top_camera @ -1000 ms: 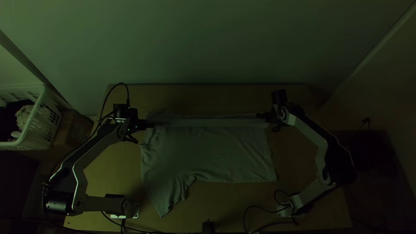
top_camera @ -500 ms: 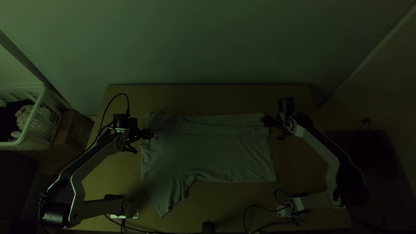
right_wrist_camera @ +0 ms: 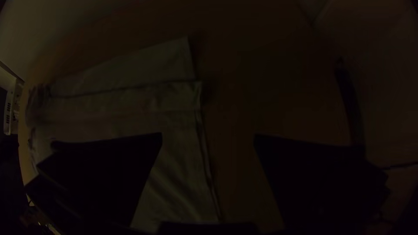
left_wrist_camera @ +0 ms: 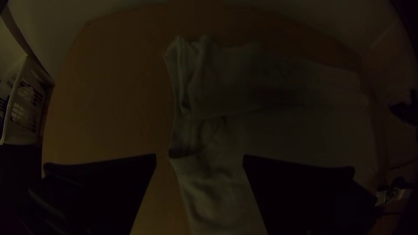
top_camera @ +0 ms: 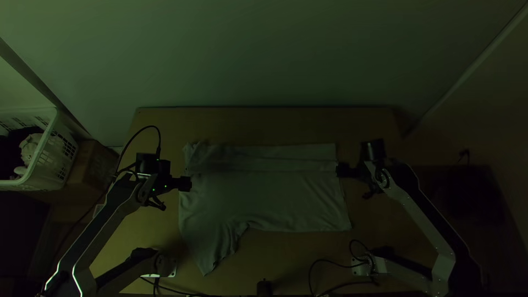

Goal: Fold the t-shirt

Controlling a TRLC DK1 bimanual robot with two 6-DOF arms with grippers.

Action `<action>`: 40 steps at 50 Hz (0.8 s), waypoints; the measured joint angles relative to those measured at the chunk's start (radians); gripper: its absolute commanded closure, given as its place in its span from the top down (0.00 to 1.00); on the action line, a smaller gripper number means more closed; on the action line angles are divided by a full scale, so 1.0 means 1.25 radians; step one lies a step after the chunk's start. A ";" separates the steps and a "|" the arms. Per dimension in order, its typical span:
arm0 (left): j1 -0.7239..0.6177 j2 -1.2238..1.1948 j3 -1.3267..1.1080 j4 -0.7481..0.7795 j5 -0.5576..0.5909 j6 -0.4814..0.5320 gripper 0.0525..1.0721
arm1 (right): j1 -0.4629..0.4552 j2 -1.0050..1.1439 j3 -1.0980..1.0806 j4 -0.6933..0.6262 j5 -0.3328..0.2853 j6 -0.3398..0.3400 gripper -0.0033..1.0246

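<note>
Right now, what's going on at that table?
It's a robot folding job, partway done: the t-shirt lies on the table, a long band folded over along its far side, one sleeve pointing toward the near edge. The left gripper and right gripper are open near opposite ends, holding nothing.

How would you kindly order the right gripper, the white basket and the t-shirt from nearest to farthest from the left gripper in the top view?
1. T-shirt: its edge is right by the left gripper, mostly to the right.
2. White basket: off to the left, beyond the table.
3. Right gripper: across, at the shirt's far side edge.
</note>
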 measured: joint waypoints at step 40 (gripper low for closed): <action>-0.137 -0.099 0.007 -0.500 0.080 -0.311 0.95 | 0.030 -0.139 -0.065 -0.201 -0.003 0.020 0.95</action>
